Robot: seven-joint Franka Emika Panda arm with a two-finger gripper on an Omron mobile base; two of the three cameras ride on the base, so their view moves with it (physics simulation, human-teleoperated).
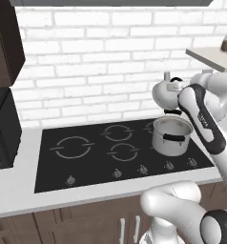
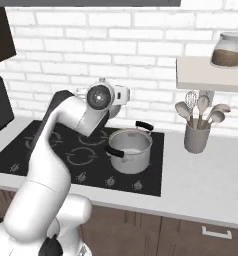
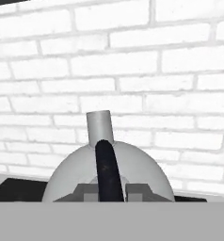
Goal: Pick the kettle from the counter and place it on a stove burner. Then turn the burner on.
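My end effector [image 3: 109, 190] is clamped on the black handle [image 3: 108, 172] of the kettle [image 3: 132, 167], one finger on each side of it. In the hand view the kettle's rounded grey body sits right under my fingers with its short spout [image 3: 100, 127] pointing toward the white brick wall [image 3: 132, 70]. From the left base view the kettle [image 1: 164, 93] hangs in the air above the back right part of the black glass cooktop [image 1: 87, 167], just behind and above the steel pot [image 1: 171, 136]. The largest burner ring [image 1: 73, 147] lies well apart, at the cooktop's left side, and is bare. The off-white surface [image 2: 201, 175] runs to the right of the cooktop and carries a grey utensil cup [image 2: 196, 137] beneath a shelf [image 2: 211, 75] with a jar [image 2: 227, 50].
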